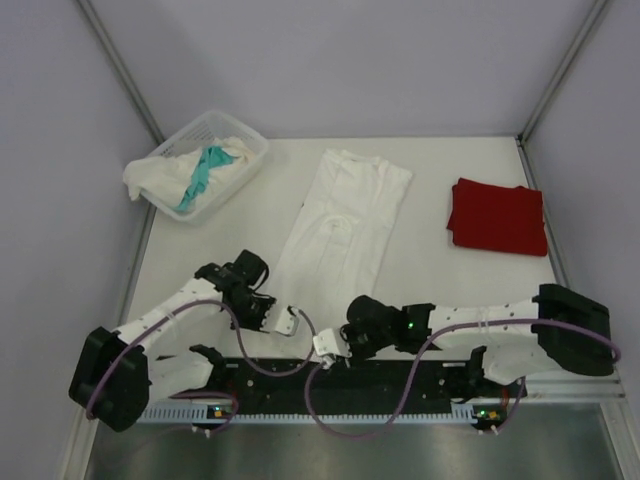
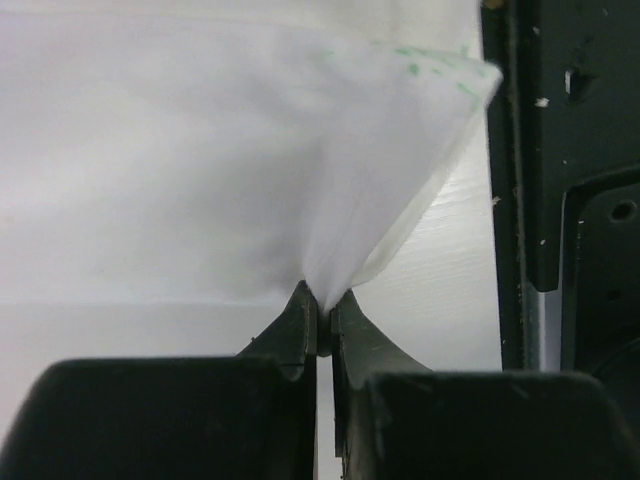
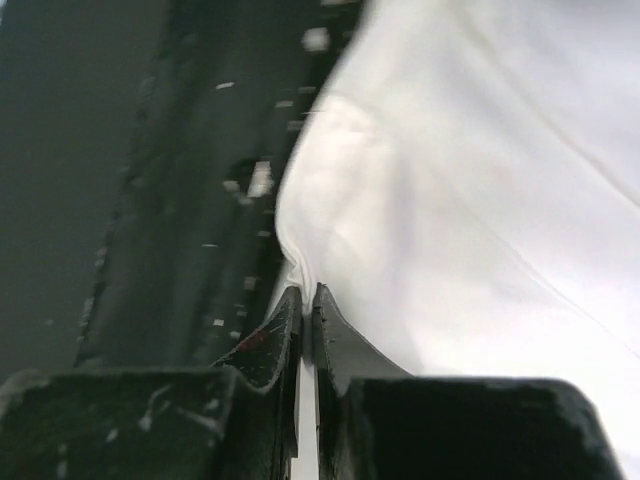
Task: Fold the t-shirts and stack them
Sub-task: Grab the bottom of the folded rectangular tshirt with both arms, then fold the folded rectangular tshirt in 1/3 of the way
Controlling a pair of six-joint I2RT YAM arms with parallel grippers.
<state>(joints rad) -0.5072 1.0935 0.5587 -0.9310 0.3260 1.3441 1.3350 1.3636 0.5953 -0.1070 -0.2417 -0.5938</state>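
A white t-shirt (image 1: 342, 222) lies lengthwise on the table's middle, sides folded in, collar end far, hem near the arms. My left gripper (image 1: 289, 320) is shut on the hem's left corner; in the left wrist view the white cloth (image 2: 250, 160) fans up from its closed tips (image 2: 321, 300). My right gripper (image 1: 326, 346) is shut on the hem's right corner; in the right wrist view the cloth (image 3: 470, 200) bunches at its tips (image 3: 306, 295). A folded red t-shirt (image 1: 497, 216) lies at the right. White and teal shirts (image 1: 205, 168) fill the basket.
A white plastic basket (image 1: 232, 130) stands at the far left, a white shirt spilling over its left rim. The black rail (image 1: 400, 385) of the arm bases runs along the near edge, close under both grippers. Grey walls enclose the table.
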